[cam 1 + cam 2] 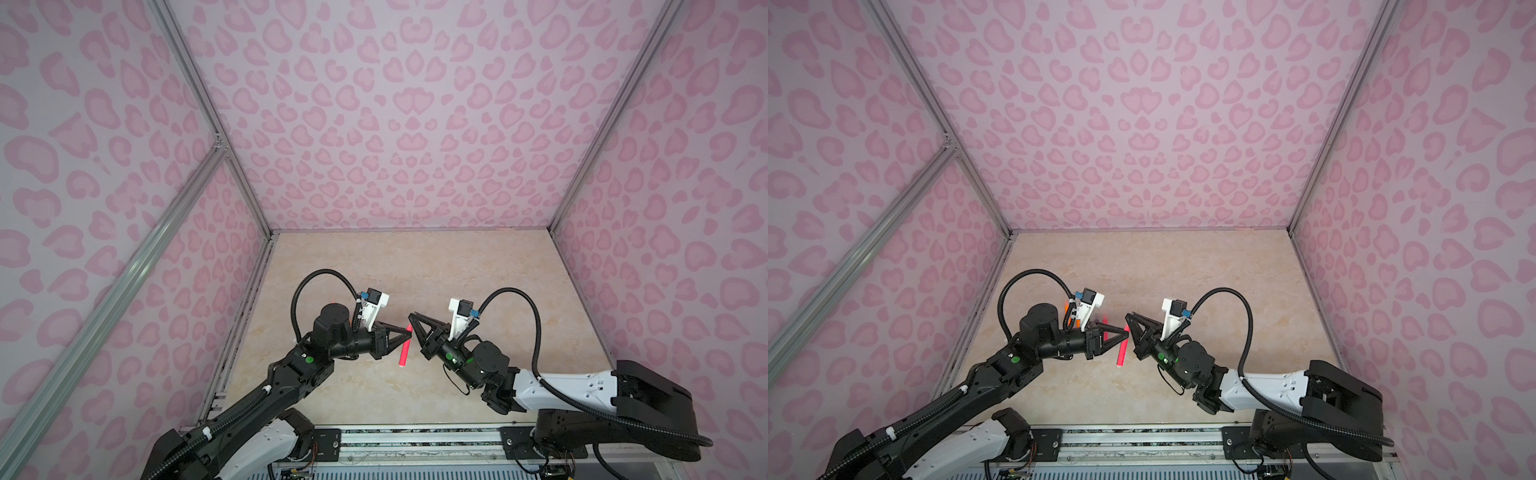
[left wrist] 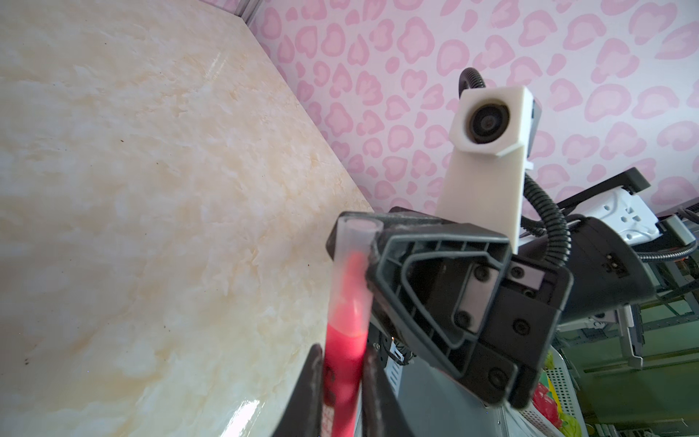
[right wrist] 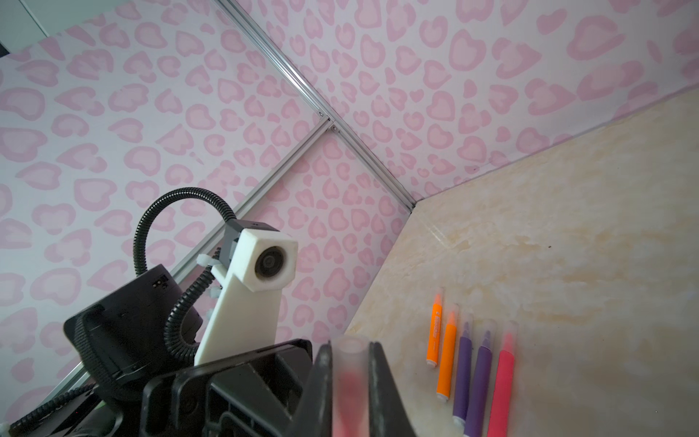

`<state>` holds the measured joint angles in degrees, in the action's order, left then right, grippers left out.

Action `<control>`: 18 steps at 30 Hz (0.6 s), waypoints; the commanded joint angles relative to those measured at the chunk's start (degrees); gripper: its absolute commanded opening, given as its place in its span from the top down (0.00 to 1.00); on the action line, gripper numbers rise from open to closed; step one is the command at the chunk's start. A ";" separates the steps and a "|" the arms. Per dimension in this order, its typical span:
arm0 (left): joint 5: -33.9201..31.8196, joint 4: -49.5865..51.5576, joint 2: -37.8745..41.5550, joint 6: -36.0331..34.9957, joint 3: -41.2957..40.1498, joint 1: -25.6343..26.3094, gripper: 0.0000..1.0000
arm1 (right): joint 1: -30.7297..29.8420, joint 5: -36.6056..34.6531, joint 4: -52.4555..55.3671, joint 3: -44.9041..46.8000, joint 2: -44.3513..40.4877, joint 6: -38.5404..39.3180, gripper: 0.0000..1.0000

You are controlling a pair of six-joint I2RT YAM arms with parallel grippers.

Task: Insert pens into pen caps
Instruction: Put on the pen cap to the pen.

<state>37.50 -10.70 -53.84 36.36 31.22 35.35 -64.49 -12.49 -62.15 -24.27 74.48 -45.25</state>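
Our left gripper (image 1: 405, 332) is clamped on the pink pen (image 1: 403, 353), and our right gripper (image 1: 412, 319) is clamped on the clear cap (image 2: 351, 246). Both are above the table between the arms. The pen tip is already inside the cap, so we judge a straight push along the pen's length will seat it.

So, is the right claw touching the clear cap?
Touching. The right wrist view shows the right claw shut on the clear cap, pressing it from both sides.

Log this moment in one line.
left gripper: shut on pink-red marker pen | right gripper: shut on clear plastic cap | pen tip: inside cap | beige table: five capped pens in row
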 commanded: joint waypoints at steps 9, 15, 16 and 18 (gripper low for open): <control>-19.63 -2.27 1.66 0.61 1.11 -1.12 0.97 | -4.42 -0.41 12.44 -3.44 2.24 -3.13 1.00; -24.31 1.88 2.30 -0.61 1.68 -1.17 0.97 | -6.18 -0.97 11.67 -5.59 6.59 -3.64 1.00; -24.31 1.87 2.32 -0.58 1.63 -1.15 0.97 | -6.14 -0.90 10.55 -5.37 7.11 -3.49 1.00; -24.14 1.81 1.98 -0.50 1.80 -1.16 0.97 | -6.12 -1.11 9.30 -5.08 6.93 -2.63 1.00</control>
<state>30.11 0.43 -51.83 35.27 31.83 35.11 -69.32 -22.52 -54.19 -30.00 81.12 -48.47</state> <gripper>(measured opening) 0.177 0.130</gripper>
